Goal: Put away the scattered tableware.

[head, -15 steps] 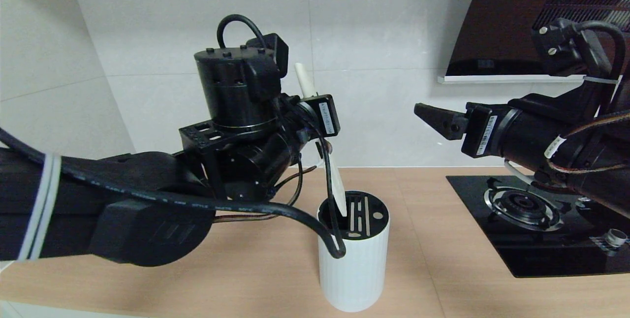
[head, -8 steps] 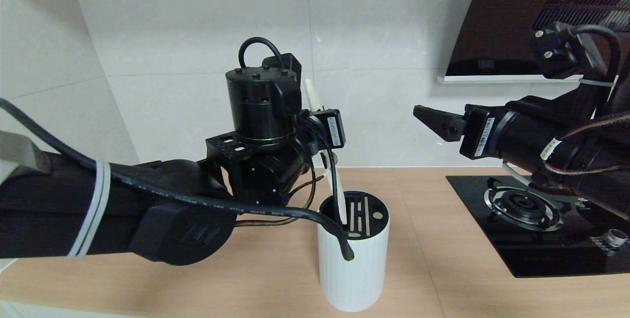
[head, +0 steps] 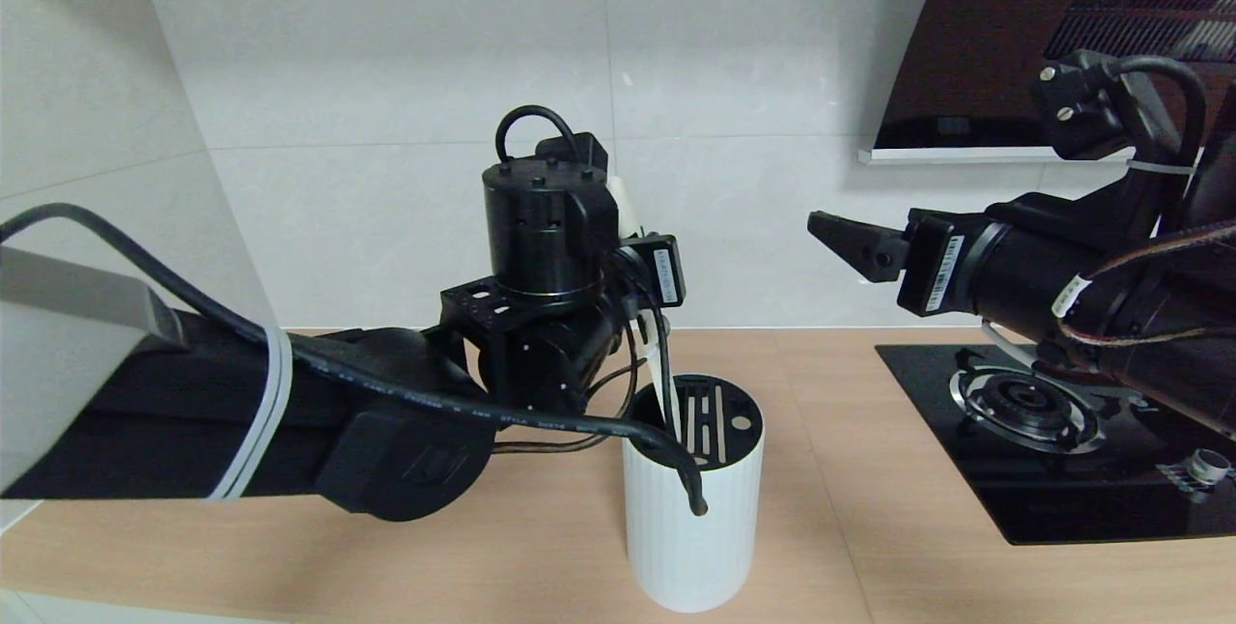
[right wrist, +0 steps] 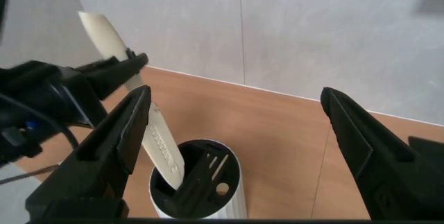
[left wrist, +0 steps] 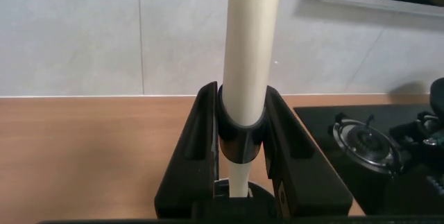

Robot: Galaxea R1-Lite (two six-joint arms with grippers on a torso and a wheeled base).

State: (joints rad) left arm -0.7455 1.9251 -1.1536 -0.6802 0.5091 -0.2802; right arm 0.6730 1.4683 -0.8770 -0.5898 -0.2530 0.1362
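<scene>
Head view | left gripper grips knife, lowered further into holder | right gripper wide

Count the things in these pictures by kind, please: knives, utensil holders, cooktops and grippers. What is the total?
Knife: 1
Utensil holder: 1
Cooktop: 1
Grippers: 2, the left gripper with its fingers shut on the knife, and the right gripper with its fingers open
Total: 5
</scene>
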